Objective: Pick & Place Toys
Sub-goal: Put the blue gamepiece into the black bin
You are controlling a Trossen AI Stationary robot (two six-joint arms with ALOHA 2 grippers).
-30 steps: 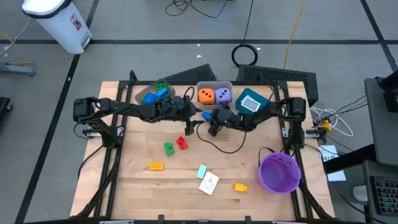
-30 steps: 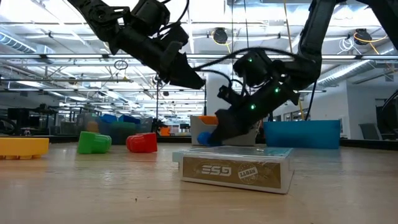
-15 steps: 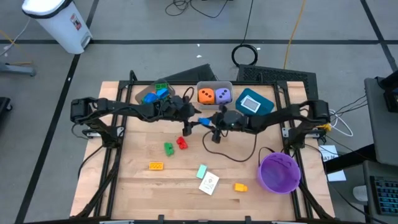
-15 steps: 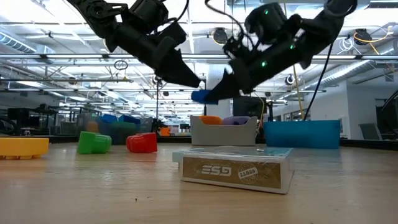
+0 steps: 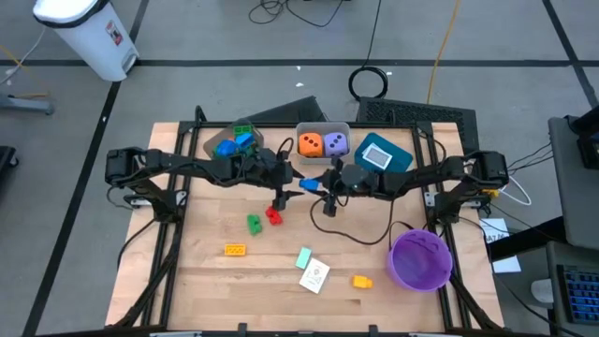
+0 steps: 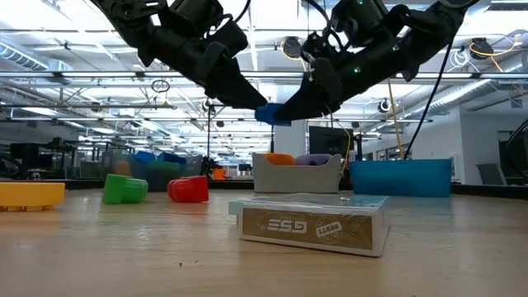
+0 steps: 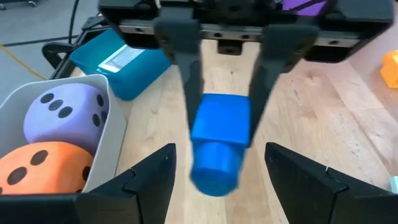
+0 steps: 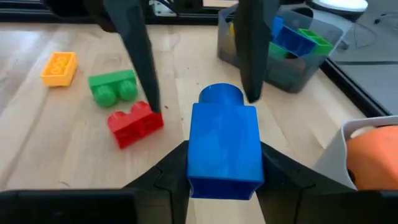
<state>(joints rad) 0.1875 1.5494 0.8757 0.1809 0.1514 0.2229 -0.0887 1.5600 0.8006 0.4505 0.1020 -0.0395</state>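
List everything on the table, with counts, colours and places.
blue block: 1, blue, in the air above mid-table
red block, green block: 1 each, side by side mid-table
orange block: 1, near left
yellow block: 1, near edge
dice: 2, orange and purple, in grey bin
teal bin: 1, right of grey bin
card pack: 1, white, near edge
purple bowl: 1, near right
right tool: shut on blue block
left tool: open, flanking it

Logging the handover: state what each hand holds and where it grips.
The right hand holds the blue block by its two flat sides, the round stud end pointing away. The left hand is open around that stud end, holding nothing.
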